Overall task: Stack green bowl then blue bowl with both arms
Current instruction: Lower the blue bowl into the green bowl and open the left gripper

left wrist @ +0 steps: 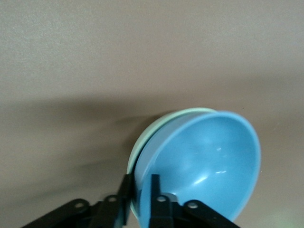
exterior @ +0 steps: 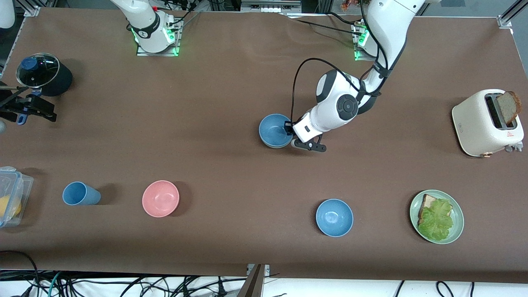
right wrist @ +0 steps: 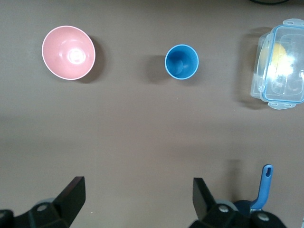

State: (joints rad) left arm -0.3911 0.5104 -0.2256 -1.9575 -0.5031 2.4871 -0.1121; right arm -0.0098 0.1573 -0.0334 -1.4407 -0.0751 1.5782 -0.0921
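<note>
The blue bowl sits nested inside the green bowl in the middle of the table. Only a pale rim of the green bowl shows, and only in the left wrist view. My left gripper is low at the stack's edge toward the left arm's end. One finger is outside the green bowl and one is inside the blue bowl. The jaws stand slightly apart and loose round the two rims. My right gripper waits wide open over the right arm's end of the table, holding nothing.
A brighter blue bowl, a pink bowl and a blue cup lie nearer the front camera. A green plate with toast and lettuce, a toaster, a lidded pot and a clear box stand around.
</note>
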